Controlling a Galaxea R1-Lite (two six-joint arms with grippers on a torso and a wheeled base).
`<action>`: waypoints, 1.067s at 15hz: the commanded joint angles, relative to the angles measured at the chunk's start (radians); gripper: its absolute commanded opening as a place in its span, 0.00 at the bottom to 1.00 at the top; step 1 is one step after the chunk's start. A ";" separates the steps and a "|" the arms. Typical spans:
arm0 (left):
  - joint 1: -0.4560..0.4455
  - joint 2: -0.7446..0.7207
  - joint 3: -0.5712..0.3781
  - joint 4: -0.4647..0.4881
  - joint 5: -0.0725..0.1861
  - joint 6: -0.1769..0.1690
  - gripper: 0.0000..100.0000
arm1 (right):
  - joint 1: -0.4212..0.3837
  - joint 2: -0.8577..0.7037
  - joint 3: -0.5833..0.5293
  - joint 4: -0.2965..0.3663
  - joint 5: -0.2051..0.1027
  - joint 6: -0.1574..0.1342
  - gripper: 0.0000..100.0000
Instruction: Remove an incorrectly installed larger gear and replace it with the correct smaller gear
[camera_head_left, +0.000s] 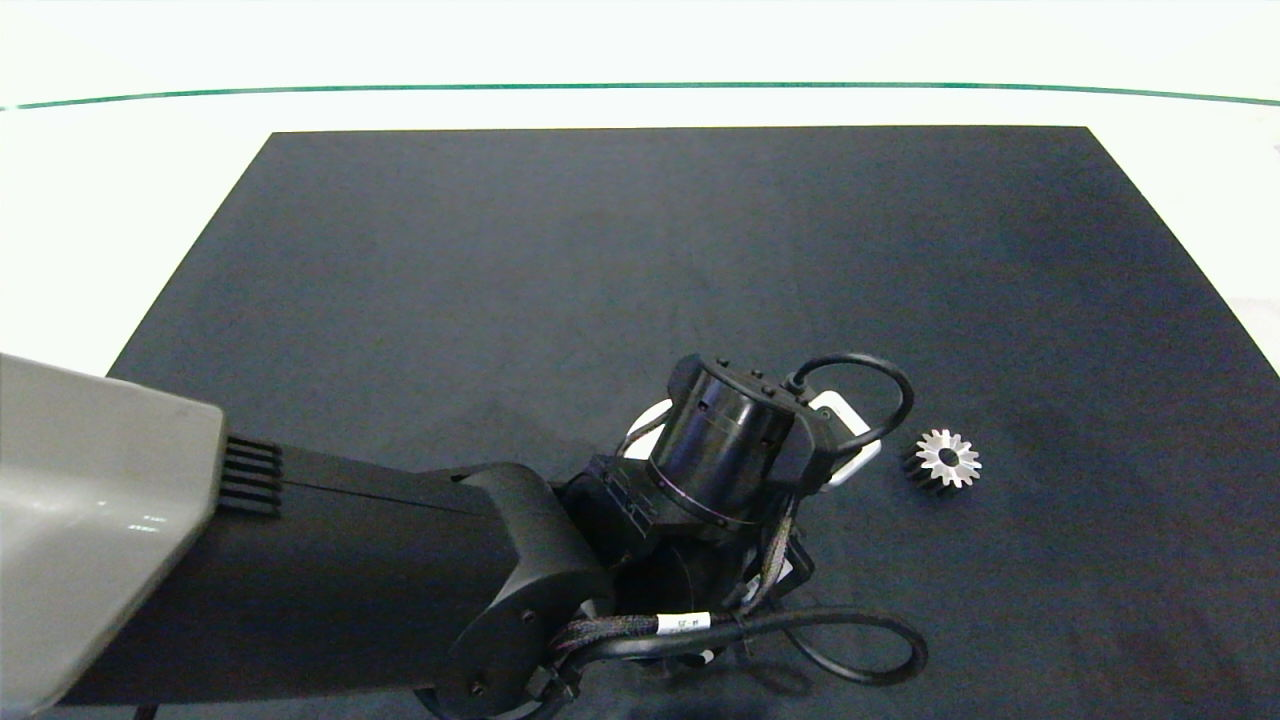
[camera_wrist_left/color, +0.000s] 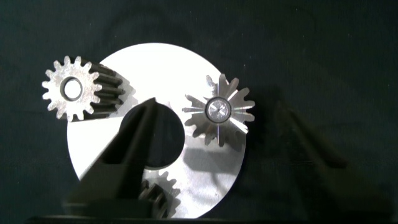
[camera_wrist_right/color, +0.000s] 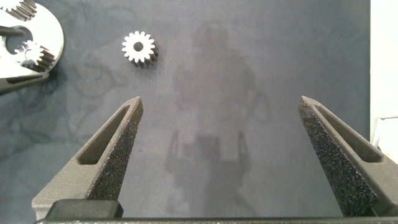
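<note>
In the left wrist view the larger gear (camera_wrist_left/color: 219, 111), with long pointed teeth, sits on a white round plate (camera_wrist_left/color: 205, 180). My left gripper (camera_wrist_left/color: 217, 104) hangs open over it, one finger (camera_wrist_left/color: 127, 146) across the plate's centre hole, the other dim against the mat beyond the gear. A blunt-toothed gear (camera_wrist_left/color: 71, 88) sits at the plate's rim, and a third (camera_wrist_left/color: 158, 194) is partly hidden by the finger. The smaller gear (camera_head_left: 945, 460) (camera_wrist_right/color: 138, 46) lies loose on the mat, right of the plate (camera_head_left: 850, 440). My right gripper (camera_wrist_right/color: 221, 102) is open over bare mat, near that gear.
The left arm's wrist (camera_head_left: 735, 440) and its looped cables (camera_head_left: 860, 650) cover most of the plate in the head view. A black mat (camera_head_left: 650, 260) covers the white table. The right arm does not show in the head view.
</note>
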 joint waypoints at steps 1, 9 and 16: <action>0.009 -0.058 0.054 -0.002 0.002 -0.003 1.00 | -0.003 0.001 0.000 0.002 -0.001 0.002 1.00; 0.239 -0.432 0.384 -0.002 0.002 -0.004 1.00 | -0.075 -0.105 -0.006 0.093 -0.024 -0.004 1.00; 0.567 -0.937 0.655 0.197 0.002 -0.040 1.00 | -0.158 -0.254 0.005 0.245 -0.080 -0.006 1.00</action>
